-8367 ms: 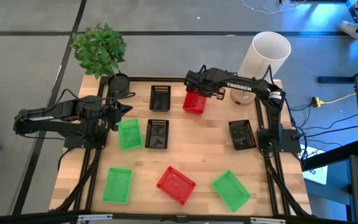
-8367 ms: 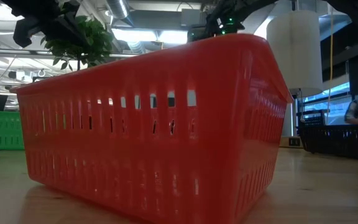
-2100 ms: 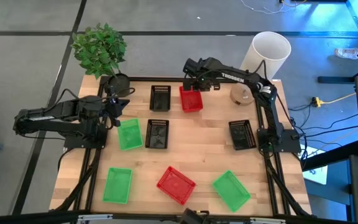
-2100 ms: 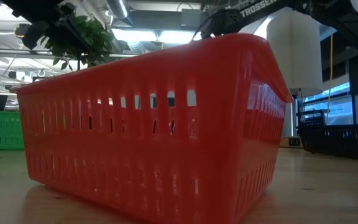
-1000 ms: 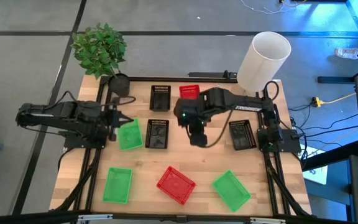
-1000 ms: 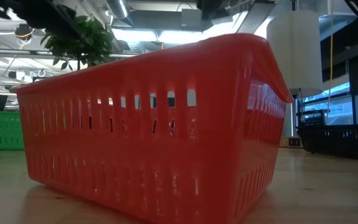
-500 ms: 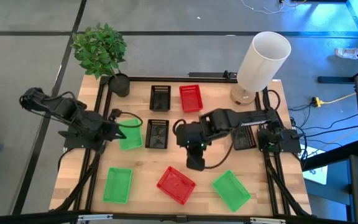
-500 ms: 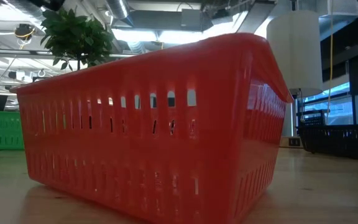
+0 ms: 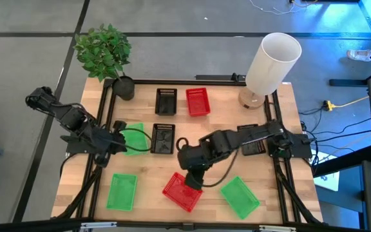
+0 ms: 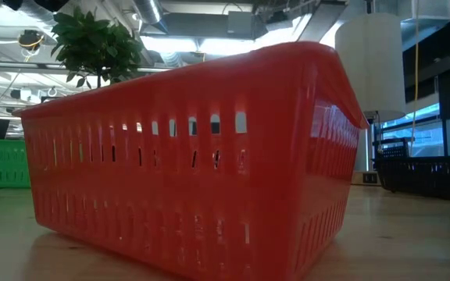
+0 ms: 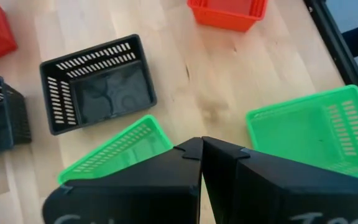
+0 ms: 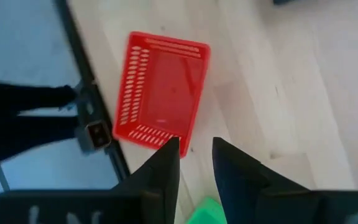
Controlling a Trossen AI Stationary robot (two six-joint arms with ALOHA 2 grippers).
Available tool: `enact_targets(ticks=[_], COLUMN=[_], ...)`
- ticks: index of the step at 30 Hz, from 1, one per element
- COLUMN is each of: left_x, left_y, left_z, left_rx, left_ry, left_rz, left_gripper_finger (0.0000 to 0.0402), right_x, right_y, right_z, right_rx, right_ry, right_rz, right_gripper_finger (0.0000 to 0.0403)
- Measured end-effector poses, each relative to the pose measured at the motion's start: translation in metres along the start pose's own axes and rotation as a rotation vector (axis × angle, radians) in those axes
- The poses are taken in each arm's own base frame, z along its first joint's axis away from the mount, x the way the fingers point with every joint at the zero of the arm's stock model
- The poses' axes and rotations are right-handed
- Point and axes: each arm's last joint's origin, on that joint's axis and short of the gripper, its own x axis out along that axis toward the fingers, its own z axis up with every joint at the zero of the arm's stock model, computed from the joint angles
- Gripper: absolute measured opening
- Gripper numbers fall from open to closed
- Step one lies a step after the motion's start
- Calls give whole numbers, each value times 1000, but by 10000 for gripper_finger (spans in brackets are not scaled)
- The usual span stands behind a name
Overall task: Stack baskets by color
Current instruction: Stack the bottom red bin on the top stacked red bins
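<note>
Red is the colour in hand: the right gripper point(image 9: 192, 181) hangs over the tilted red basket point(image 9: 182, 191) at the front of the bench point(image 9: 205, 138), its fingers point(image 12: 166, 163) a narrow gap apart and holding nothing. In its wrist view they stand just off that basket's near short wall. Taking this tilted red basket as the landmark, a second red basket point(image 9: 198, 102) lies well behind it at the back of the bench, with a black basket point(image 9: 166, 100) just beside that one. Another black basket point(image 9: 162, 138) lies behind and to the landmark's left, and a third black basket point(image 9: 252, 139) behind and to its right, partly under the right arm. A green basket point(image 9: 239, 196) sits near on the landmark's right, a green one point(image 9: 122, 191) farther off on its left, and a third green basket point(image 9: 134, 137) behind that, at the left gripper point(image 9: 122, 143).

The left gripper is closed, its tips meeting over bare table just off the corner of that third green basket in its wrist view; it isn't pinching the wall.

My reading is that the step is a pick-up of the front red basket, not yet gripped. The next move calls for lowering so one finger goes inside the wall and one outside, closing, then carrying the basket back to nest it squarely in the rear red one, turned to match.
</note>
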Motion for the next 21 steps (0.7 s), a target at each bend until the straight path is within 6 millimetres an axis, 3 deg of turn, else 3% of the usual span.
enact_targets(ticks=[11,21], left_x=[-1,-2], left_y=[-7,-9], left_z=[-1,-2], left_rx=[36,47], left_ry=[-6,-7], left_rz=[-17,-25], left_gripper_finger=[0,0], right_x=[82,128], right_y=[7,0], right_z=[14,21], right_rx=[53,96], right_ry=[127,169], right_rz=[-1,-58], right_gripper_finger=[94,94])
